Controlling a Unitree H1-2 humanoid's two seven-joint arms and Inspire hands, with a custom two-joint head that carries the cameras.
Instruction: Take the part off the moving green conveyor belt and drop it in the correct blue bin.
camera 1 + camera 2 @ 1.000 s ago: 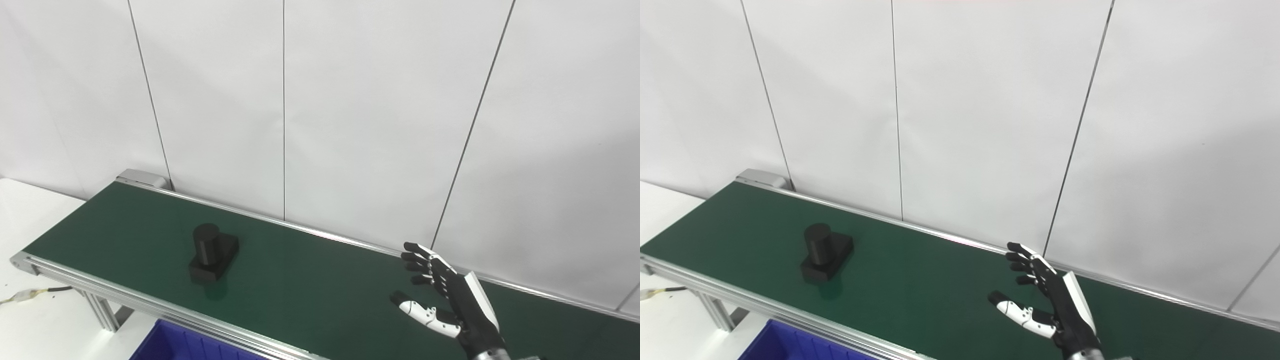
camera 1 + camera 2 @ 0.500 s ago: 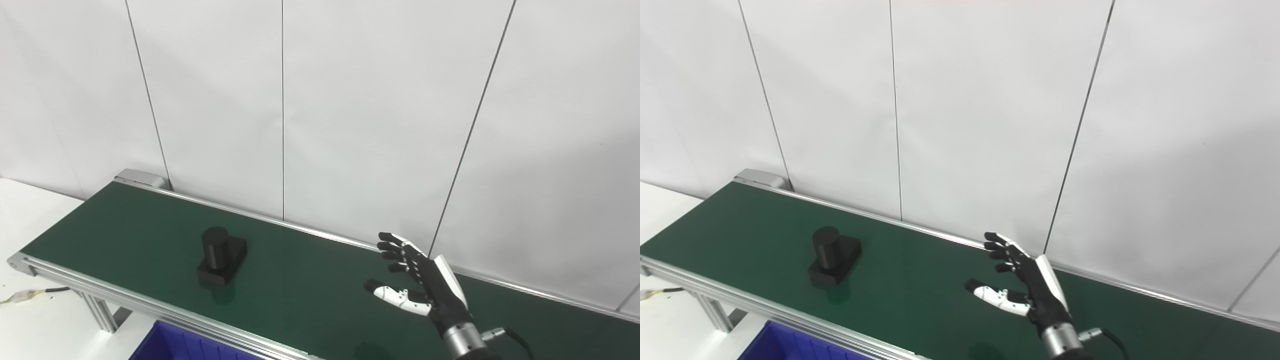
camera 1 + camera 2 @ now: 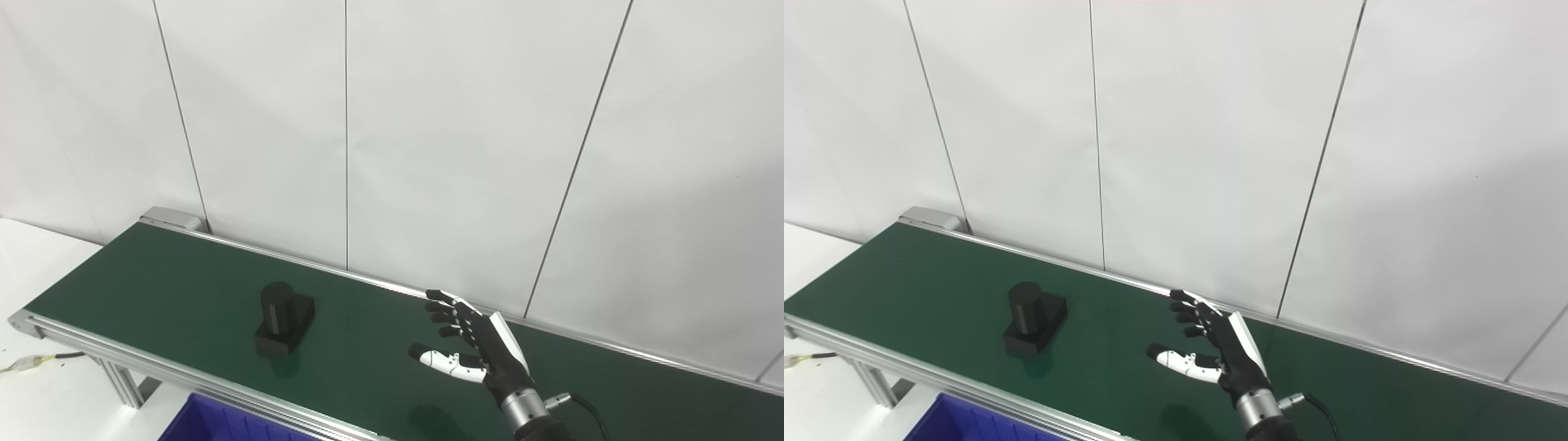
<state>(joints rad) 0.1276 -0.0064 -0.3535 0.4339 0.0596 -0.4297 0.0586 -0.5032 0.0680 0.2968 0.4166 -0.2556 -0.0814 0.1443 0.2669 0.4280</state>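
A black part (image 3: pixel 283 318), a short cylinder standing on a rectangular base, rides on the green conveyor belt (image 3: pixel 165 275) left of centre. My right hand (image 3: pixel 471 352) hovers over the belt to the right of the part, apart from it, fingers spread and thumb out toward the part, holding nothing. It shows in the right eye view too (image 3: pixel 1213 349), with the part (image 3: pixel 1034 318) to its left. My left hand is not in view.
A corner of a blue bin (image 3: pixel 226 422) sits below the belt's near rail at the bottom left. A white table (image 3: pixel 37 392) with a cable lies at the far left. A white panelled wall stands right behind the belt.
The part has ridden the belt to the right. My right hand has moved left over the belt toward it, still open.
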